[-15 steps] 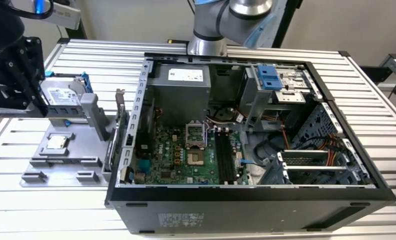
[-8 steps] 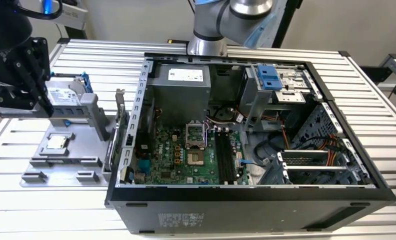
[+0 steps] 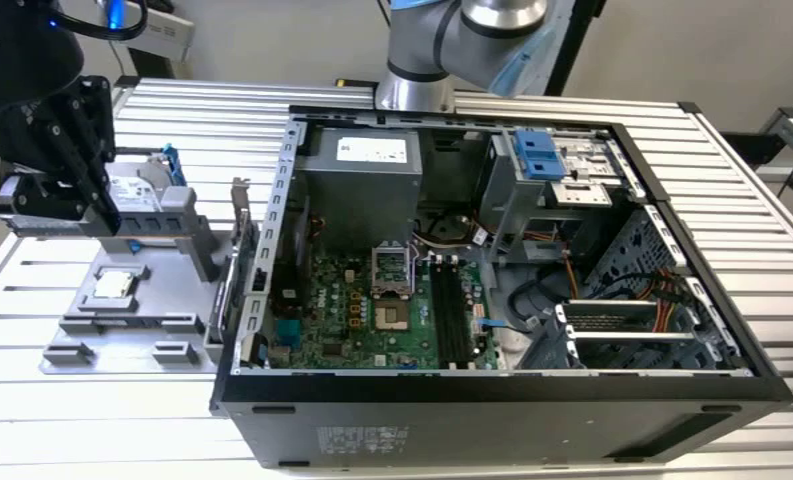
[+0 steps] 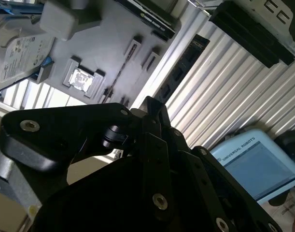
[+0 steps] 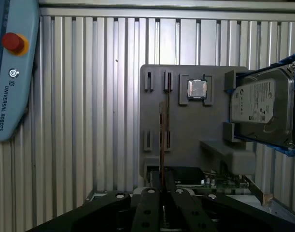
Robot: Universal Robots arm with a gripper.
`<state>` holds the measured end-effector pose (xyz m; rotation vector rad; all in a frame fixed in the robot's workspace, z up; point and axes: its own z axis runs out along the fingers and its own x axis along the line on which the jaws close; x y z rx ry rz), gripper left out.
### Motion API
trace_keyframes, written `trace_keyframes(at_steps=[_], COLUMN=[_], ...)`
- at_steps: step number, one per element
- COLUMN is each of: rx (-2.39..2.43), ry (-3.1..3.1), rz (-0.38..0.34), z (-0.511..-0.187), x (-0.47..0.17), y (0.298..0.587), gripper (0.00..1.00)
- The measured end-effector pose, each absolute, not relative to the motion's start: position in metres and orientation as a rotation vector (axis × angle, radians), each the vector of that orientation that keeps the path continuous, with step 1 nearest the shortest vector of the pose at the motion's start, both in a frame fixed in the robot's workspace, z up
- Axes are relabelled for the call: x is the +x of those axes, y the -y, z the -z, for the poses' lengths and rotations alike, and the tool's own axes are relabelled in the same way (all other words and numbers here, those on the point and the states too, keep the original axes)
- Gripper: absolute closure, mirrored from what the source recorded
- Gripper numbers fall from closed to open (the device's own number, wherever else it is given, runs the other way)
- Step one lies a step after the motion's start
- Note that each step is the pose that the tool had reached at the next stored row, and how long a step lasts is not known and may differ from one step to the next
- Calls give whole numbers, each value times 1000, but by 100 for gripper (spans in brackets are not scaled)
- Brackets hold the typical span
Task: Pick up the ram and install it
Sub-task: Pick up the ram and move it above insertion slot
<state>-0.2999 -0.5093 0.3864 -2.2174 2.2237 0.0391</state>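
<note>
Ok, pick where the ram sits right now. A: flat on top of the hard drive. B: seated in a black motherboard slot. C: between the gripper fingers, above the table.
C: in the first wrist view the ram is held between the gripper fingers, above the table.
</note>
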Motion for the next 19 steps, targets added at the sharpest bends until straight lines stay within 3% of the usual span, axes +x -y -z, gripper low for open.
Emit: trace_keyframes(at_steps=[19], rx=[-2221], ry=[-2227], rz=[-32], z=[-386], x=[-286], y=[509], gripper=[100])
